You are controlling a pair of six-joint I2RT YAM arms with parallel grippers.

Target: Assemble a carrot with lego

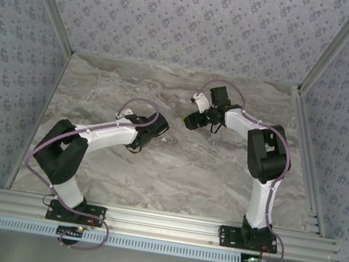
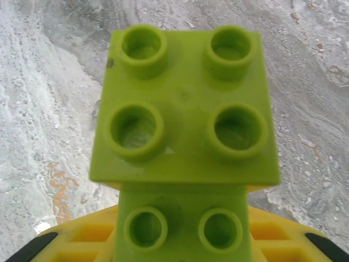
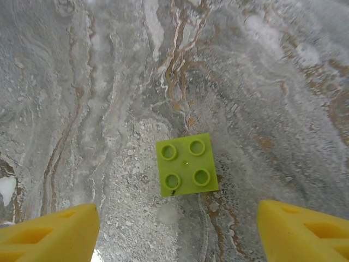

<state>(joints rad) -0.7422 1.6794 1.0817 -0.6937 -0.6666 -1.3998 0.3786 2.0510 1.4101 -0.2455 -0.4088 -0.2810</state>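
Stacked bricks [image 2: 184, 142] between the left fingers [image 2: 82, 241], lone brick [image 3: 186, 165] on the table [image 3: 82, 109] before the right fingers [image 3: 52, 232]

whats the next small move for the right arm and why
Probably lower the right gripper straight down and a touch forward, then close on the loose green brick. Its fingers stand open above the table, the brick lies studs up just ahead of the gap between them, and nothing touches it.

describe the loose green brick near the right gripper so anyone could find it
On the grey marble table, look just beyond the open right gripper. There lies a lime-green square brick, four studs up. Unlike the stacked green bricks clamped in the left gripper, it lies alone, untouched.
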